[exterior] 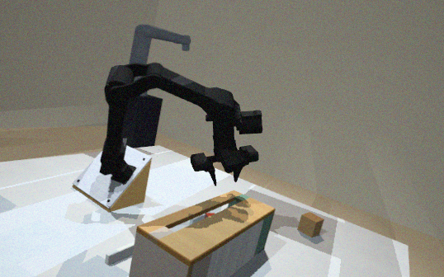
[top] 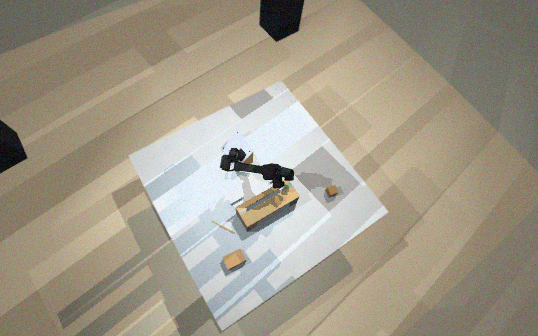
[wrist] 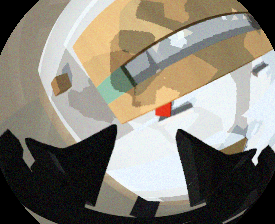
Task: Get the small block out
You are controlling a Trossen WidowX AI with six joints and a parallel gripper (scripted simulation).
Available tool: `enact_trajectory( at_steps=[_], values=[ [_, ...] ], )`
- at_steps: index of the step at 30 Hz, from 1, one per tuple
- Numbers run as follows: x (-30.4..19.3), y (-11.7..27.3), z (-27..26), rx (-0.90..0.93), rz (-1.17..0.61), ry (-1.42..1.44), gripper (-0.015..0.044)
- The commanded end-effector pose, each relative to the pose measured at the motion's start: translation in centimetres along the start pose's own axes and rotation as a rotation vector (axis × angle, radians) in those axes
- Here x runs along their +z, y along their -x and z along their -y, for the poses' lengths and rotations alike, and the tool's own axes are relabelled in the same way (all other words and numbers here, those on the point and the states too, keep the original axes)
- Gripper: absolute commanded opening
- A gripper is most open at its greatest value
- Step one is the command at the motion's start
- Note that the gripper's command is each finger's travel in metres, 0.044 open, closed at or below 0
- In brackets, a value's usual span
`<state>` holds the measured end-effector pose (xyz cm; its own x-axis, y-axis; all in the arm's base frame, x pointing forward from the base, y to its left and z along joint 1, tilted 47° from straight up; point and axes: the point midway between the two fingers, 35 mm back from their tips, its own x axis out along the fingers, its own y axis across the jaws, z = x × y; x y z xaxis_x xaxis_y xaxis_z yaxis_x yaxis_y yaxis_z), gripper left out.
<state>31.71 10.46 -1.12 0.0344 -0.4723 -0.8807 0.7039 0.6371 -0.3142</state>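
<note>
A small red block (wrist: 163, 109) shows just past the long side edge of the box, apparently on the table on the arm-base side; a bit of red (exterior: 210, 214) also shows through the slot. The wooden-topped box (top: 258, 216) (exterior: 211, 241) (wrist: 200, 75) stands upright, with a long slot in its top and a green band (exterior: 265, 232) (wrist: 108, 93) at one end. My gripper (exterior: 225, 182) (wrist: 147, 131) points down above and behind the box's green-banded end, open, with nothing between its fingers. The block's lower part and the shelf are not clearly visible.
A wooden cube (top: 331, 190) (exterior: 310, 224) (wrist: 61, 84) stands beyond the green-banded end. A larger wooden block (top: 234, 259) and a thin stick (top: 223, 227) lie past the other end. A grey bar (exterior: 119, 255) lies beside the box.
</note>
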Motion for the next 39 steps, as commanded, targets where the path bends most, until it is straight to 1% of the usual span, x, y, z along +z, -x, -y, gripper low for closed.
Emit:
enact_trajectory(
  at_steps=[1, 7, 15, 24, 32, 39],
  values=[
    [-1.0, -0.4, 0.0, -0.055, 0.066, 0.697, 0.0285],
    [-1.6, -0.5, -0.1, -0.132, 0.103, 1.311, 0.0285],
    [-2.2, -0.5, -0.2, -0.227, 0.111, 1.828, 0.0285],
    [-2.8, -0.4, -0.3, -0.362, 0.080, 2.394, 0.0285],
    [-3.3, -0.4, -0.5, -0.504, -0.001, 2.888, 0.0285],
    [-3.7, -0.3, -0.6, -0.654, -0.128, 3.307, 0.0285]
  ],
)
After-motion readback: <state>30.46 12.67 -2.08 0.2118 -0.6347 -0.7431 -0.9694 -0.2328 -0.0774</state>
